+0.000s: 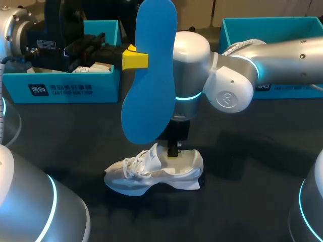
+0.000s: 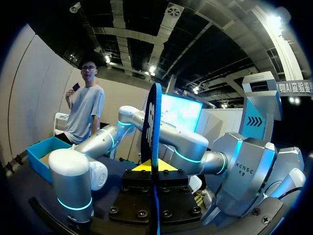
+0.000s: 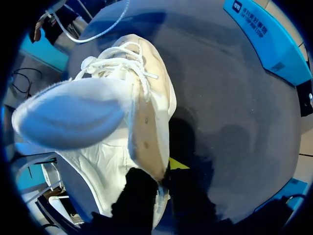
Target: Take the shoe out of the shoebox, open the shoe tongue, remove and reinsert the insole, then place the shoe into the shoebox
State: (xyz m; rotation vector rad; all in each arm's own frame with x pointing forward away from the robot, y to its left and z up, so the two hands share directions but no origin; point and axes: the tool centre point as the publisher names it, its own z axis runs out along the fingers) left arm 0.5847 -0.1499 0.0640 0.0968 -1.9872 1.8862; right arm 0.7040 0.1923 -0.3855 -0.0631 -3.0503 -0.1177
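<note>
A white lace-up shoe (image 1: 146, 177) stands on the dark table, toe toward my left side. My right gripper (image 1: 173, 149) comes straight down at its heel opening. In the right wrist view the gripper (image 3: 164, 178) is shut on the shoe's side collar (image 3: 146, 142). Ahead of it the padded tongue (image 3: 68, 115) is folded out over the laces. High above the shoe my left gripper (image 1: 135, 58) is shut on the blue insole (image 1: 149, 75), which hangs upright. Seen edge-on, the insole (image 2: 152, 117) sits between the left gripper's (image 2: 154, 167) yellow tips.
Two teal shoeboxes stand along the table's far edge, one at the back left (image 1: 65, 91) and one at the back right (image 1: 272, 30). My right arm's elbow (image 1: 232, 93) hangs over the table's middle right. Bare dark tabletop (image 1: 252, 166) lies around the shoe.
</note>
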